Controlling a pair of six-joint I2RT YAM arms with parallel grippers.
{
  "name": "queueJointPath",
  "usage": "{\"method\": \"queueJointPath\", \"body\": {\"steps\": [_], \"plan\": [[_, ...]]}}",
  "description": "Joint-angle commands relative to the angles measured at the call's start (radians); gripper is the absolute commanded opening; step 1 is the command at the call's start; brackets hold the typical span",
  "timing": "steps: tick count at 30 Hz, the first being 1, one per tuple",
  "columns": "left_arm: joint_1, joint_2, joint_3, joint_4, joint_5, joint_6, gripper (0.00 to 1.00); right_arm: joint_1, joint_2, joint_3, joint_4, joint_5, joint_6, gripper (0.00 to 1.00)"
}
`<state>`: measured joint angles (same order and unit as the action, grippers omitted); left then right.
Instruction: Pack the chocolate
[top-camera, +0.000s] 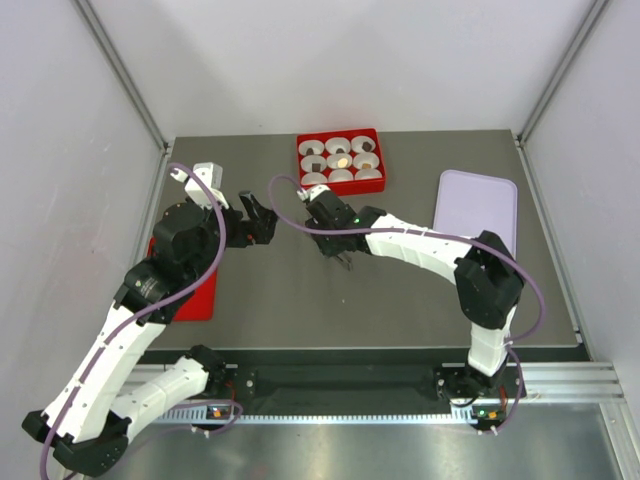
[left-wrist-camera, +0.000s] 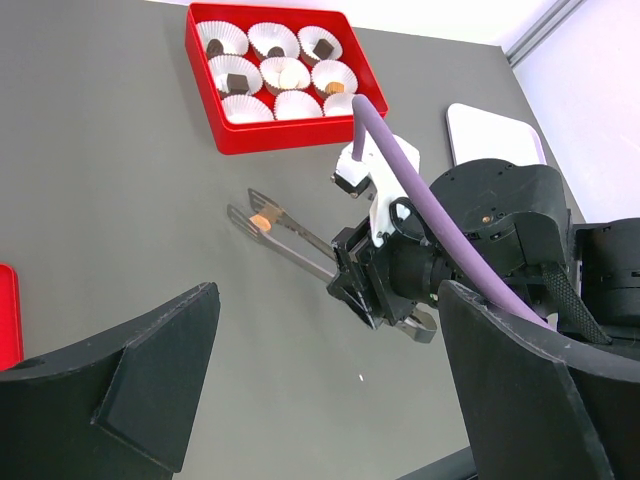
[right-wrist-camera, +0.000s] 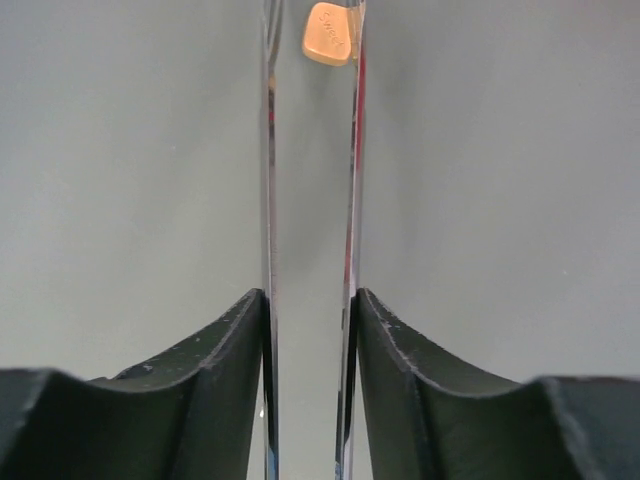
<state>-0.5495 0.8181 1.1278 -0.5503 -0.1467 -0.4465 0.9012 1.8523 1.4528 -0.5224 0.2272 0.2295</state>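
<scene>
tongs (left-wrist-camera: 297, 248) are the story right now: a slim metal pair clamped between the black fingers of the right gripper (right-wrist-camera: 308, 320), its jaws pressed in on both blades. at the very tips, between those open blades, sits one tan chocolate (right-wrist-camera: 328, 35), its flat face turned to the wrist camera.

the left wrist view shows it side on. the piece is over bare grey worktop (left-wrist-camera: 120, 200), around the middle, on the near side of the red tray (left-wrist-camera: 280, 137) and well apart from it. whether it touches the surface or hangs just above, i cannot tell.

the red tray sits at the middle of the worktop's far edge, packed with white paper cups (left-wrist-camera: 298, 103) in three rows of three. six of those cups carry chocolate: four dark pieces (left-wrist-camera: 237, 82) and two tan ones (left-wrist-camera: 290, 75), all in the far and middle rows.

on the other side, the left gripper (top-camera: 262, 222) has its jaws spread wide with nothing between them. it hangs over the worktop left of centre, pointed toward the right gripper, just beside it but not touching.

round the edges, a lavender tray (top-camera: 476, 205) lies flat along the right edge, toward the far right corner. a flat red piece (top-camera: 195, 295) lies by the left edge, partly hidden under the left arm.
</scene>
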Motion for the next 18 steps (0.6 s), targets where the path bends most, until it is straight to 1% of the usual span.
{"method": "queueJointPath", "body": {"steps": [1, 8, 18], "plan": [[0.000, -0.008, 0.010, 0.033, 0.004, -0.004, 0.95, 0.019, -0.073, 0.032, 0.007, 0.044, -0.021, 0.41], [0.000, -0.007, 0.004, 0.038, 0.012, -0.008, 0.95, 0.019, -0.087, 0.021, 0.001, 0.054, -0.010, 0.41], [0.000, -0.010, 0.001, 0.039, 0.016, -0.011, 0.95, 0.021, -0.099, -0.052, 0.024, 0.004, 0.051, 0.40]]}}
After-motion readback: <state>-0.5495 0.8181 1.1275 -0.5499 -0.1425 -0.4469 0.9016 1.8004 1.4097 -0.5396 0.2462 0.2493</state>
